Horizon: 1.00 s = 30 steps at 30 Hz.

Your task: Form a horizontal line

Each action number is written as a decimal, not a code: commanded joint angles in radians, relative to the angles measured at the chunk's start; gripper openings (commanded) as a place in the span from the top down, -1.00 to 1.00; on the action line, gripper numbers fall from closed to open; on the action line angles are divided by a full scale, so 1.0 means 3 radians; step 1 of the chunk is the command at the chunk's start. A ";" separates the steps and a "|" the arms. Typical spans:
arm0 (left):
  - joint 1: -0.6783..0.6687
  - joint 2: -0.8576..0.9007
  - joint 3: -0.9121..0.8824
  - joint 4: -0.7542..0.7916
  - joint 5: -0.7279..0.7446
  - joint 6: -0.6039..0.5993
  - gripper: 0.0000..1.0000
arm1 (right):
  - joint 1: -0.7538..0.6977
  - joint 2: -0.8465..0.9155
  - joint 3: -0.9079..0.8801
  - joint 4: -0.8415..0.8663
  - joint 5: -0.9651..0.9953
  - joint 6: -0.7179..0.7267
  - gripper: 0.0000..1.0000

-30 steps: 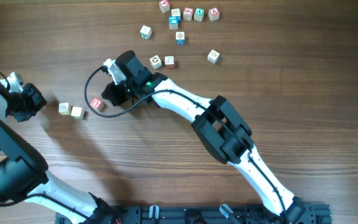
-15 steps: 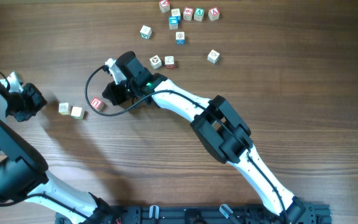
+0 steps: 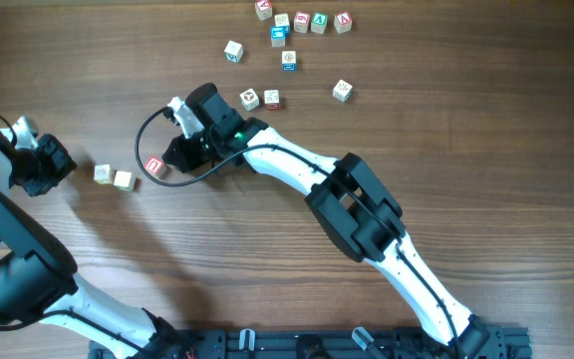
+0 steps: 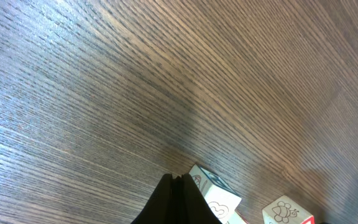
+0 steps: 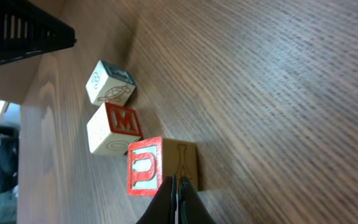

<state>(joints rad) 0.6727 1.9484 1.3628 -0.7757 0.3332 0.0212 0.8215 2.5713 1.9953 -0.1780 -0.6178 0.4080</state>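
Right wrist — right hand [image 5: 179, 184] pinched closed | P cube [image 5: 145, 167] | M cube [image 5: 114, 128] | left hand [image 4: 177, 182] closed

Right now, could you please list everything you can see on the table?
Pale cubes: two, plain wood, left of centre, touching side by side.
Red-marked cube: one, red letter on top, just right of the pale pair.
Loose letter cubes: eleven, red, blue and green faces, scattered top centre.
Table: one, brown wood.
Cable: one, black, looped beside the right wrist.
Left gripper: black, jaws shut, by the pale cubes.
Right gripper: black, jaws shut, tip at the red-marked cube.
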 commanded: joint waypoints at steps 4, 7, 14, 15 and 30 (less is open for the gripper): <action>0.0011 -0.0070 0.0051 -0.0011 -0.0032 0.0004 0.92 | 0.0001 0.0084 -0.0020 -0.0009 -0.0220 0.0034 0.91; 0.0011 -0.0071 0.0051 -0.0011 -0.0032 0.0004 0.92 | 0.0001 0.0084 -0.0020 -0.0009 -0.0285 0.0036 0.91; 0.0011 -0.0071 0.0051 -0.0011 -0.0032 0.0004 0.92 | 0.0001 0.0084 -0.0020 -0.0051 -0.0346 0.0037 0.91; 0.0011 -0.0071 0.0051 -0.0011 -0.0032 0.0004 0.92 | 0.0001 0.0084 -0.0020 -0.0056 -0.0373 0.0036 0.91; 0.0011 -0.0071 0.0051 -0.0010 -0.0032 0.0004 0.92 | -0.0132 -0.0084 -0.0018 -0.0117 0.0239 -0.0066 0.91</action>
<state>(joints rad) 0.6727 1.9484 1.3628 -0.7784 0.3332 0.0212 0.7998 2.5713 1.9953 -0.2195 -0.6464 0.3885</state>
